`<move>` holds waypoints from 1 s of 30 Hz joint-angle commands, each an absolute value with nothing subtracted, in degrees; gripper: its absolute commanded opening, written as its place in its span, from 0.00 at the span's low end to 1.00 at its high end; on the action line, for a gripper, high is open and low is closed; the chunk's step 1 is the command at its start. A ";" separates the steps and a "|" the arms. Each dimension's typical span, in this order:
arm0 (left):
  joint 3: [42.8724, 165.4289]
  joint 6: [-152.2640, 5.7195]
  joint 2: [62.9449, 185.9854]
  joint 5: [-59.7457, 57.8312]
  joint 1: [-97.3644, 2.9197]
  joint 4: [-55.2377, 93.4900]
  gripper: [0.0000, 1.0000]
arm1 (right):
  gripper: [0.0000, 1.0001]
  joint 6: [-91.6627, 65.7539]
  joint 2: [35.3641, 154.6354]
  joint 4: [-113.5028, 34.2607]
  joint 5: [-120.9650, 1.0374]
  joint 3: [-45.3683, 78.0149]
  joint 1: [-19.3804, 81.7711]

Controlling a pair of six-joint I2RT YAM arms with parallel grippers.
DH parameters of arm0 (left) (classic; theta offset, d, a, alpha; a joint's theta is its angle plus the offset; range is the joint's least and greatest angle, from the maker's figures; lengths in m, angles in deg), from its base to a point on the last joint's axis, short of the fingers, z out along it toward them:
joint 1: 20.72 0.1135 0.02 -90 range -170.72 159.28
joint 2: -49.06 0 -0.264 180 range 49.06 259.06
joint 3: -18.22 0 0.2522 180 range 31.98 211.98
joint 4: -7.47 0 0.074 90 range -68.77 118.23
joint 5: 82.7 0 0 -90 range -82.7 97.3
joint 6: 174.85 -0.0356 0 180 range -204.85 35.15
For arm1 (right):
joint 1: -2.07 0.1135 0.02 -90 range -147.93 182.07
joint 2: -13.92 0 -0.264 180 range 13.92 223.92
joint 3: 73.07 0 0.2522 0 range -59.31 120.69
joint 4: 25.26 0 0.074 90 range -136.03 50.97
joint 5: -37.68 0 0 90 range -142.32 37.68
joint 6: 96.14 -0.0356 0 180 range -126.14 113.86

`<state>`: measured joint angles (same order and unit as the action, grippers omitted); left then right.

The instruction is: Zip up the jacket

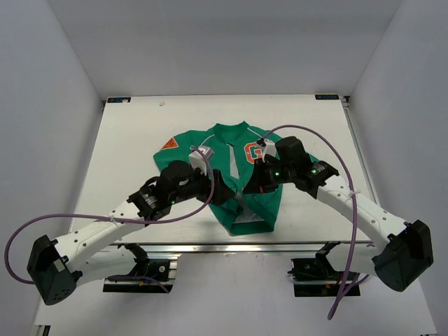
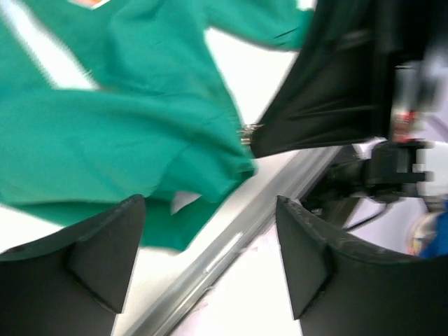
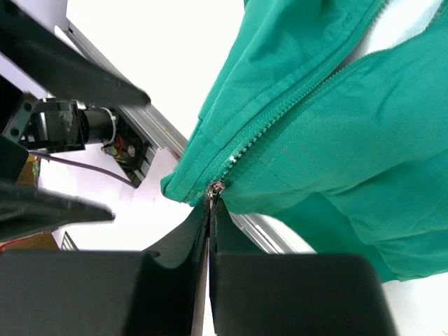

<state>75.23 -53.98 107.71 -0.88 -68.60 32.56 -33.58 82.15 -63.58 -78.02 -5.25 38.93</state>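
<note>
The green jacket (image 1: 227, 150) lies flat on the table, collar far, with an orange "G" patch (image 1: 250, 152) and an orange triangle sleeve patch (image 1: 169, 145). Its front zip is open above the hem. My right gripper (image 1: 250, 187) is shut on the zipper pull (image 3: 215, 189) at the bottom of the zip, near the hem; in its wrist view the gripper (image 3: 211, 204) holds the hem (image 3: 189, 189) well up off the table. My left gripper (image 1: 224, 192) is open and empty just left of the zip, its fingers (image 2: 126, 231) over the hem (image 2: 168, 224) and table edge.
An aluminium rail (image 2: 231, 238) runs along the table's near edge right below the hem, also seen in the right wrist view (image 3: 140, 133). The right gripper's black finger (image 2: 329, 105) sits close in front of my left gripper. White walls surround the table (image 1: 133, 133).
</note>
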 commanded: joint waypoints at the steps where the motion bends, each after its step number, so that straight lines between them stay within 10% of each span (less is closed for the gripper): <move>1: 75.50 -53.67 106.63 -6.90 -68.80 29.25 0.81 | 0.00 -31.72 83.00 -67.68 -78.85 0.01 38.81; 8: 66.53 -42.15 106.11 -17.31 -69.59 10.63 0.73 | 0.00 -33.47 84.41 -66.97 -81.76 2.39 38.72; 21: 65.99 -36.25 114.71 -13.18 -71.17 -1.18 0.94 | 0.00 -36.46 83.18 -61.97 -83.26 -1.65 38.81; 30: 65.03 -34.31 113.92 -1.67 -71.26 -1.18 0.78 | 0.00 -36.73 81.86 -61.52 -83.17 -3.50 38.72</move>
<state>64.10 -35.03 115.78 -7.15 -70.85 1.09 -36.40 83.48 -63.67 -81.71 -3.32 38.82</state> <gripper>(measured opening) 0.798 0.017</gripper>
